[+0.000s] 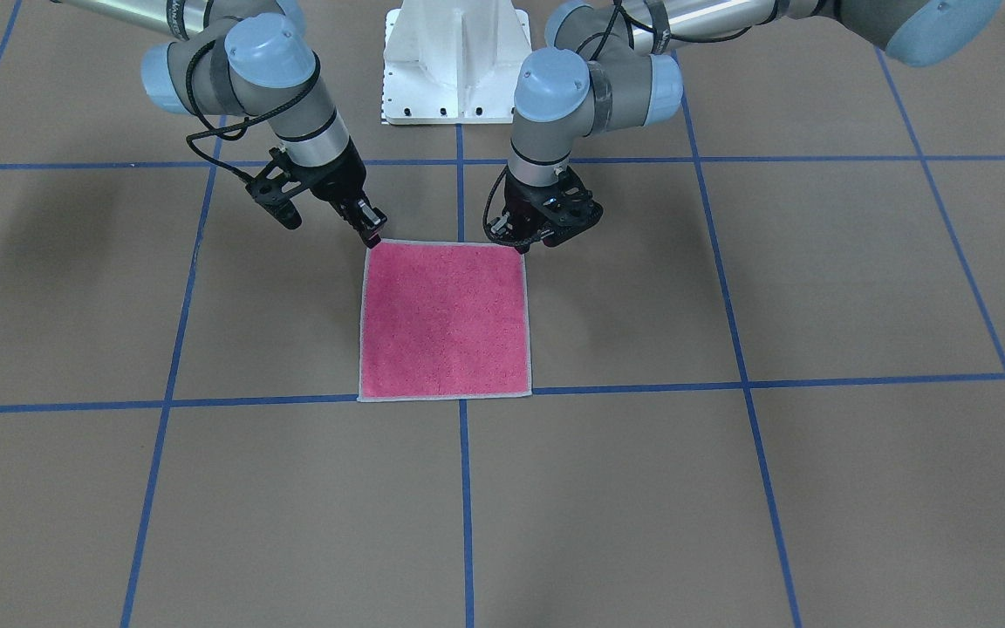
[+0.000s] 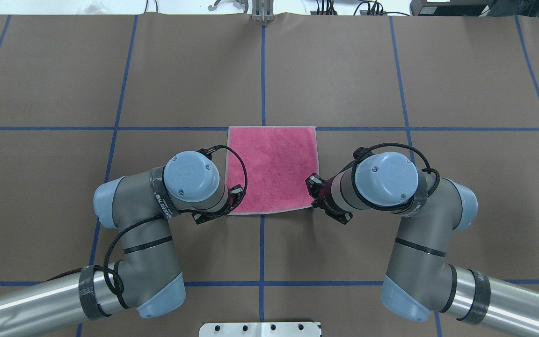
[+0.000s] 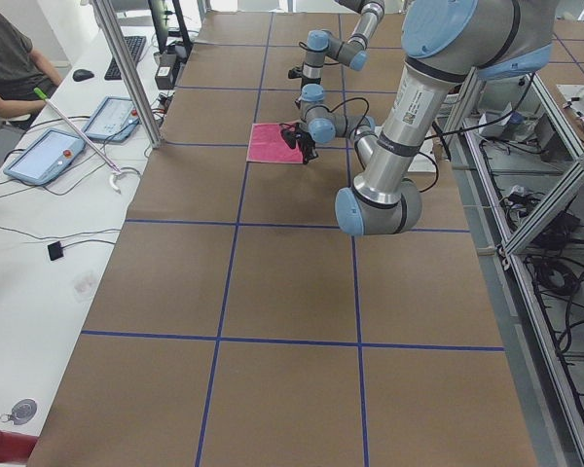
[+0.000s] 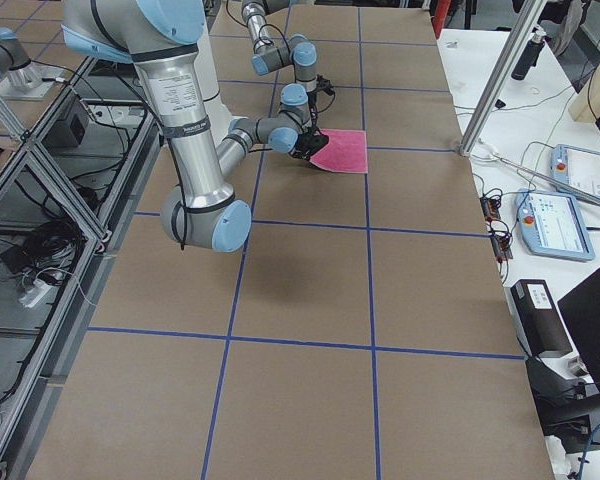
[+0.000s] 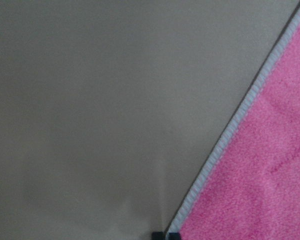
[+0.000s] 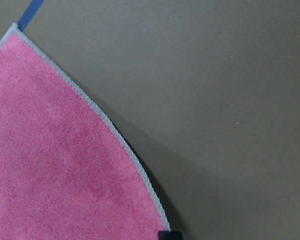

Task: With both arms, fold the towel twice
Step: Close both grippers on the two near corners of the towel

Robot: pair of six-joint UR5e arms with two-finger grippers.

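Observation:
The towel (image 1: 446,318) lies flat on the brown table, pink face up, with a pale grey stitched edge; it also shows in the overhead view (image 2: 274,168). My right gripper (image 1: 372,234) is down at the towel's robot-side corner on my right, fingers shut on that corner. My left gripper (image 1: 524,242) is down at the robot-side corner on my left, shut on it. In the right wrist view the towel (image 6: 55,165) curves up toward the gripper (image 6: 169,234) with a shadow beneath. In the left wrist view the towel's edge (image 5: 230,130) runs straight to the gripper (image 5: 165,235).
The white bolted pedestal (image 1: 456,61) stands just behind the towel on the robot's side. Blue tape lines (image 1: 463,488) cross the table. A side bench holds tablets (image 3: 44,156) with an operator (image 3: 10,58) seated by it.

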